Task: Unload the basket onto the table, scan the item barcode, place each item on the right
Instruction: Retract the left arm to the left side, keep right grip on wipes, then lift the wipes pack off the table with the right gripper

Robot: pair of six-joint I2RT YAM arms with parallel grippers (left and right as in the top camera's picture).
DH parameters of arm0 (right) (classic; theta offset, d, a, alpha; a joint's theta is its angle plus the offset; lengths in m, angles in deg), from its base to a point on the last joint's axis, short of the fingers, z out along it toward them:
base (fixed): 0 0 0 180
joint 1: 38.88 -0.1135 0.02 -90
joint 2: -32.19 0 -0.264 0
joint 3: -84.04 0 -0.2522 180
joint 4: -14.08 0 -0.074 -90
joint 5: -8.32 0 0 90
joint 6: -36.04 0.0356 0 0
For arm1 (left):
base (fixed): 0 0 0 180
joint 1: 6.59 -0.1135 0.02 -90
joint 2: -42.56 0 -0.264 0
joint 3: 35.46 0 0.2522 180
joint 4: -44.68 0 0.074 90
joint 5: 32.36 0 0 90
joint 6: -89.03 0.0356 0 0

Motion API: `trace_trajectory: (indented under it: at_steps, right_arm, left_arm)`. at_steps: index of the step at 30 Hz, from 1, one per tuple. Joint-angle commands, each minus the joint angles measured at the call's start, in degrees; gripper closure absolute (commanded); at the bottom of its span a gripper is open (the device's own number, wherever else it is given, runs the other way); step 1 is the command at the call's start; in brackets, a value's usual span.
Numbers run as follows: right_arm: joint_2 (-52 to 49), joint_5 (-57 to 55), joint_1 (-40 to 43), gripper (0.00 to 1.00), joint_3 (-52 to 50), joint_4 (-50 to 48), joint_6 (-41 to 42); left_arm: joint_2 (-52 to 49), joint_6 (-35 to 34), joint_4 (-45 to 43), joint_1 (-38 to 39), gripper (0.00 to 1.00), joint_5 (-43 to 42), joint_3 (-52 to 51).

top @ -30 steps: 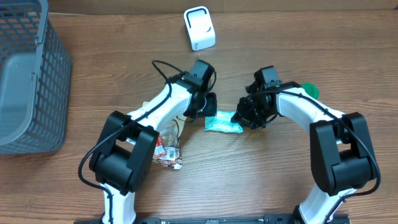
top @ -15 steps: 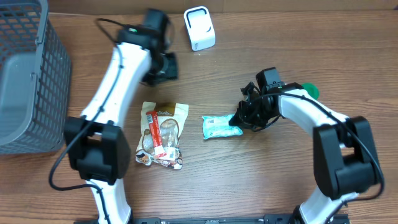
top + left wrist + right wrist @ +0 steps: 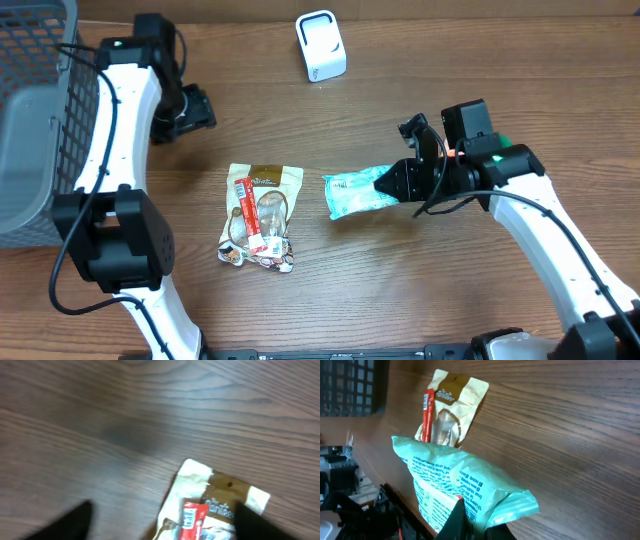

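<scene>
Clamping down on the right end of the teal packet [image 3: 352, 193], the right gripper [image 3: 388, 183] is holding it with jaws drawn narrow around the crimped edge. In the right wrist view the dark fingers [image 3: 456, 521] are biting into the packet [image 3: 460, 482] at the bottom of the frame, and the printed face is fanning out away from them. The packet is sticking out leftward from the gripper, over the middle of the table [image 3: 400, 300], and seems to be riding well above the wood rather than lying flat.

Just to its left, apart from it, a brown pouch [image 3: 262, 212] with a red strip is lying on the table. The white scanner [image 3: 321, 45] is standing at the far edge, well apart from the packet.

The left gripper [image 3: 192, 108] is hovering far to the left, near the grey basket [image 3: 45, 120], with nothing between its jaws. In the left wrist view its fingers [image 3: 75, 517] are showing as blurred dark tips at opposite bottom corners, spread wide, with the top of the pouch [image 3: 215, 505] lying below them.
</scene>
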Motion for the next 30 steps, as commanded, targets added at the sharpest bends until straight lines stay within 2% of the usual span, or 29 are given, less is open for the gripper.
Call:
trace_trajectory:
  at_steps: [1,30]
  right_arm:
    - [2.6,1.6,0.3,0.96,0.2,0.6,-3.0]
    - [2.9,-0.4,0.3,0.96,0.2,3.2,-3.0]
  left_arm:
    - [-0.1,1.5,0.2,-1.2,0.01,0.8,-0.4]
    - [-0.1,1.5,0.1,-1.5,0.00,0.7,-0.4]
